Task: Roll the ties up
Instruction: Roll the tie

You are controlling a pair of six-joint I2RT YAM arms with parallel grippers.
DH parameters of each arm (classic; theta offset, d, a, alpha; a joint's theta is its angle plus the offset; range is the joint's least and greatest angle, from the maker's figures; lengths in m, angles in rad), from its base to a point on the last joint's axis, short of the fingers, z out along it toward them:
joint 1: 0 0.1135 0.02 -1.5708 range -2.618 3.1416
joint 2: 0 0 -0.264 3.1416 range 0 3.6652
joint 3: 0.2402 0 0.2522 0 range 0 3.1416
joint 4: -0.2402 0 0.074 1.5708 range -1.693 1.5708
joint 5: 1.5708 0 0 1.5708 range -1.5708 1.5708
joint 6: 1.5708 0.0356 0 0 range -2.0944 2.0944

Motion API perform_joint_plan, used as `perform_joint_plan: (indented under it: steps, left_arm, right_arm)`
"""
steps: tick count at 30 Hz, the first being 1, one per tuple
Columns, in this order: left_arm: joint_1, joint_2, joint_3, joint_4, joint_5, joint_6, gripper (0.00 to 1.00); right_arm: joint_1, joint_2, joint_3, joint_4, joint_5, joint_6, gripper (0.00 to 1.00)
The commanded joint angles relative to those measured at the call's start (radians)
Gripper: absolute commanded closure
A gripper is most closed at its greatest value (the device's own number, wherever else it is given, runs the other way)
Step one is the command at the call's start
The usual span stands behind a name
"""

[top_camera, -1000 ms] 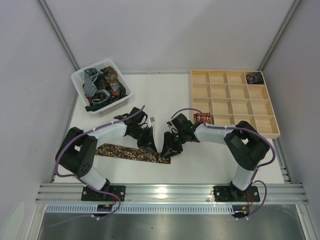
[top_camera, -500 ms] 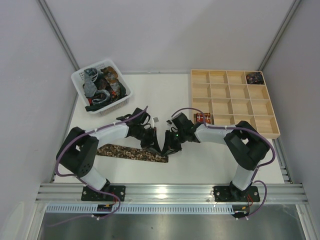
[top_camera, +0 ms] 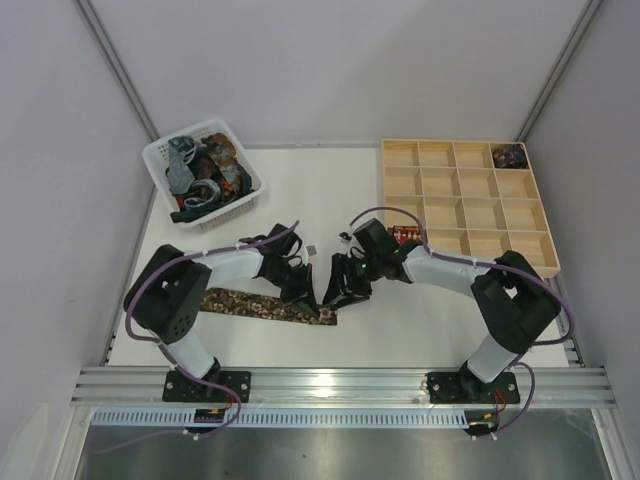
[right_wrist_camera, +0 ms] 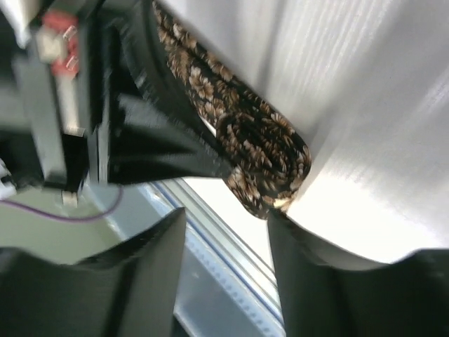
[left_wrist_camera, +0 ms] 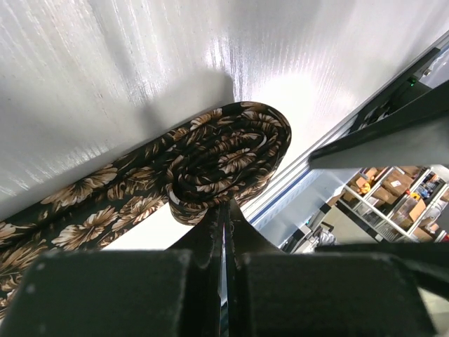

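Observation:
A dark brown tie (top_camera: pixel 250 304) with a tan floral print lies flat along the near table edge, its right end coiled into a small roll (left_wrist_camera: pixel 224 154). In the left wrist view my left gripper (left_wrist_camera: pixel 226 205) is shut, its tips pinching the roll's lower edge. My right gripper (right_wrist_camera: pixel 226 214) is open, and its right finger (right_wrist_camera: pixel 280 225) touches the rim of the roll (right_wrist_camera: pixel 270 165), which lies just past the tips. From above, the left gripper (top_camera: pixel 312 297) and right gripper (top_camera: pixel 336 296) meet tip to tip over the rolled end.
A white basket (top_camera: pixel 158 160) at the back left holds several more ties. A wooden compartment tray (top_camera: pixel 470 205) stands at the right, with rolled ties in a far corner cell (top_camera: pixel 510 155) and a near-left cell (top_camera: pixel 405 235).
The right gripper closed briefly, then opened again and rose slightly. The left arm moved in toward the rolled end.

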Motion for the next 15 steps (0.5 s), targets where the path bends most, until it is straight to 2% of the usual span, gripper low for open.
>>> perform_joint_plan:
  steps: [1,3,5,6,8,11,15]
  left_arm:
    - [0.007,0.005,-0.003,0.018,0.004,0.028,1.0]
    - [0.013,0.005,0.0,0.012,0.007,0.034,1.0]
    - [0.016,0.004,0.001,0.011,0.005,0.036,1.0]
    - [0.019,0.005,0.001,0.011,0.01,0.04,0.99]
    - [0.022,0.004,0.006,0.003,0.011,0.046,1.0]
    - [0.033,-0.001,0.004,0.002,0.018,0.055,1.0]
    - [0.038,0.007,0.013,0.006,0.033,0.063,0.99]
  right_arm:
    - [0.008,-0.07,0.025,-0.07,0.015,-0.188,0.42]
    - [0.022,-0.088,0.036,-0.091,0.069,-0.341,0.35]
    - [0.081,-0.123,0.027,-0.082,0.185,-0.456,0.19]
    - [0.114,-0.142,0.013,-0.061,0.227,-0.604,0.15]
    - [0.192,-0.174,-0.027,0.008,0.346,-0.729,0.01]
    - [0.199,-0.13,-0.013,0.021,0.357,-0.865,0.01]
    - [0.197,-0.047,0.065,-0.034,0.269,-1.018,0.0]
